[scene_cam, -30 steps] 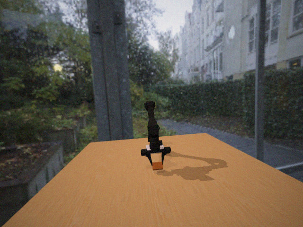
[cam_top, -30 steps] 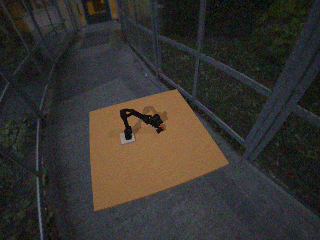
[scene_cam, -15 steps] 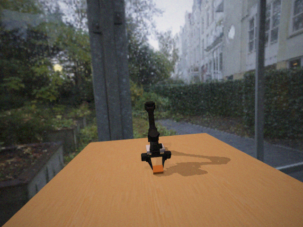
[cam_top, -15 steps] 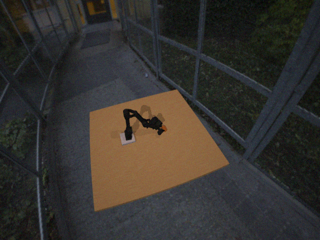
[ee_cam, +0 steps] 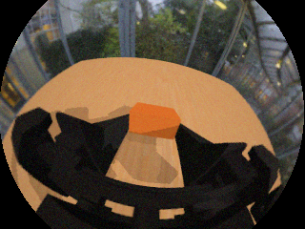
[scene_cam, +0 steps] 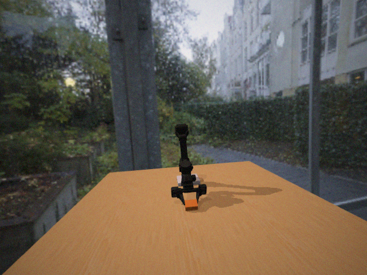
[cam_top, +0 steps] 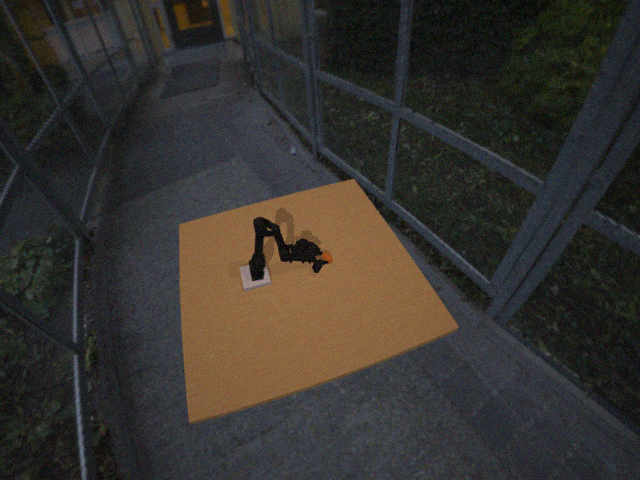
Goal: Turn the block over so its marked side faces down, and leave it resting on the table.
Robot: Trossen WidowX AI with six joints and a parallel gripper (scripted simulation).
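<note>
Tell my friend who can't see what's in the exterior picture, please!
A black robot arm's gripper holds a small orange block between its two fingers, low over a wooden table. Behind the table are a thick metal post, green bushes and pale buildings.

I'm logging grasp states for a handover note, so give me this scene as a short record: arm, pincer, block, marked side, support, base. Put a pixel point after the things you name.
arm: black, bent high at the elbow, reaching low over the table
pincer (cam_top: 321,262) (scene_cam: 191,202) (ee_cam: 154,128): shut on the block
block (cam_top: 326,256) (scene_cam: 191,204) (ee_cam: 153,119): orange, between the two fingertips
marked side: cannot tell, no marking made out
block touching table: cannot tell
table (cam_top: 310,330) (scene_cam: 189,242) (ee_cam: 143,76): orange-brown, wood-like top
base plate (cam_top: 247,285) (scene_cam: 179,180): pale, under the arm's foot
</note>
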